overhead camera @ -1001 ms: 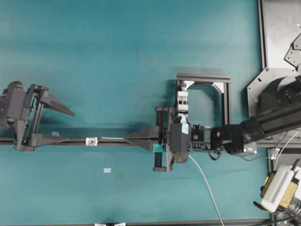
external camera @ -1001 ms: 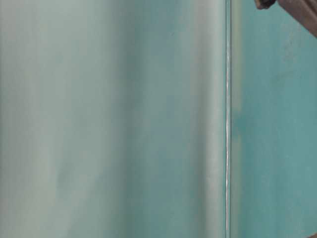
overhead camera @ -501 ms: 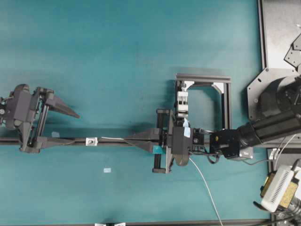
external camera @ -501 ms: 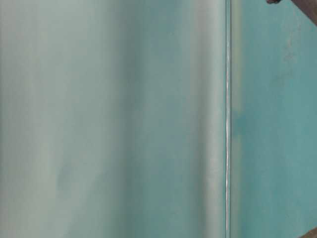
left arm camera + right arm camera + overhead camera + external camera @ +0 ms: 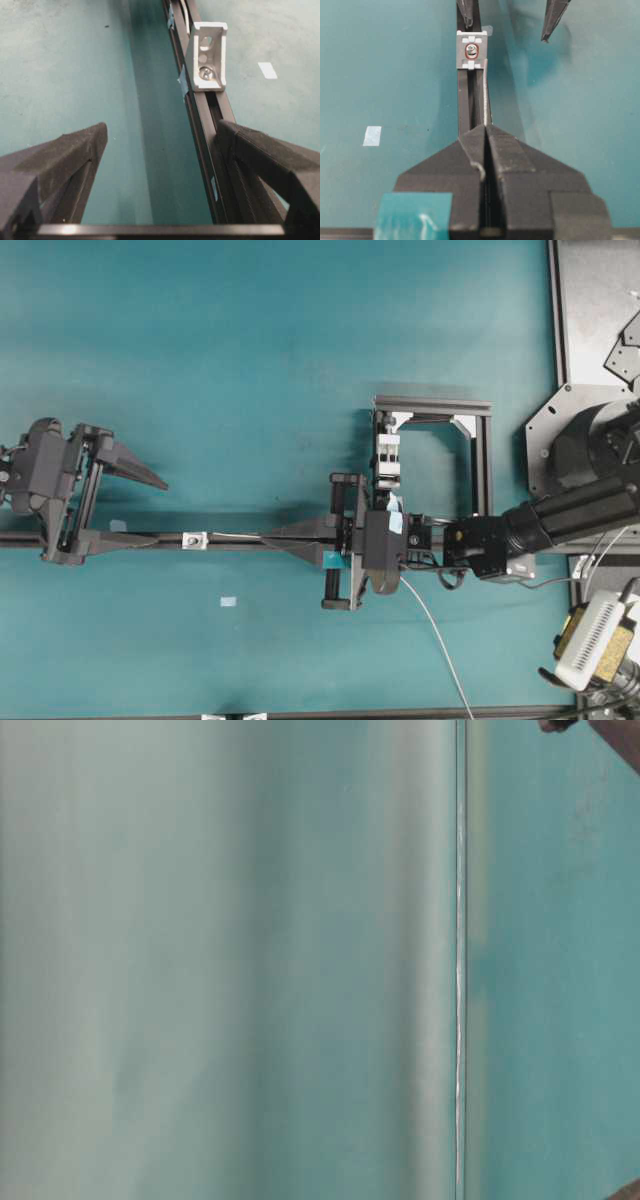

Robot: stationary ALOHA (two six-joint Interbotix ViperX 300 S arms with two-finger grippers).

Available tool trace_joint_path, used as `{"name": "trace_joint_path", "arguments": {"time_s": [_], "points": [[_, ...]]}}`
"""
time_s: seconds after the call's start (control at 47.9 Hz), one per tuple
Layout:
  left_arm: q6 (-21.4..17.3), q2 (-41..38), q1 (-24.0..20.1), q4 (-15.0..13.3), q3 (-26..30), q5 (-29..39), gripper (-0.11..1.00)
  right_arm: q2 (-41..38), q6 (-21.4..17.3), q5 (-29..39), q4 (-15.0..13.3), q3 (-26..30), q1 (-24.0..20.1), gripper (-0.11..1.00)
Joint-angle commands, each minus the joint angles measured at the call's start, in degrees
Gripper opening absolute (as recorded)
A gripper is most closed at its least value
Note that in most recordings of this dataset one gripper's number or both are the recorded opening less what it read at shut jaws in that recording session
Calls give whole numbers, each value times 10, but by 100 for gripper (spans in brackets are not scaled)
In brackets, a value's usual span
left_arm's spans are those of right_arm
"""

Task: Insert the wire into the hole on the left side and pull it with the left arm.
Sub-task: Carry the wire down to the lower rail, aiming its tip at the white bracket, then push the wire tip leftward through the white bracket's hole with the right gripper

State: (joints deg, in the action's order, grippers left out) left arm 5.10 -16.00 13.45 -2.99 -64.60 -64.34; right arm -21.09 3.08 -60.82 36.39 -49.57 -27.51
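Pale wire (image 5: 484, 95) pinched in right end effector (image 5: 485, 131); left end effector (image 5: 150, 508) agape.

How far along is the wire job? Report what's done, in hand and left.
Done: the right tool is shut on the wire. In hand: the wire's tip sits beside the bracket, not yet through the hole. Left: thread it, then have the open left tool grip and pull.

Black rail (image 5: 240, 539) crosses teal table (image 5: 250, 350); frame (image 5: 478, 440) right.
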Motion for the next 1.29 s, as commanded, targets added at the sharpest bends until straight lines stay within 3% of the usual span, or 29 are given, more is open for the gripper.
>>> {"name": "trace_joint_path", "arguments": {"time_s": [0.0, 1.273], "points": [[-2, 16, 3, -1, 2, -4, 62, 6, 1, -1, 1, 4, -4, 0], [-3, 30, 3, -1, 4, 12, 62, -11, 2, 6, -4, 25, -4, 0]]}}
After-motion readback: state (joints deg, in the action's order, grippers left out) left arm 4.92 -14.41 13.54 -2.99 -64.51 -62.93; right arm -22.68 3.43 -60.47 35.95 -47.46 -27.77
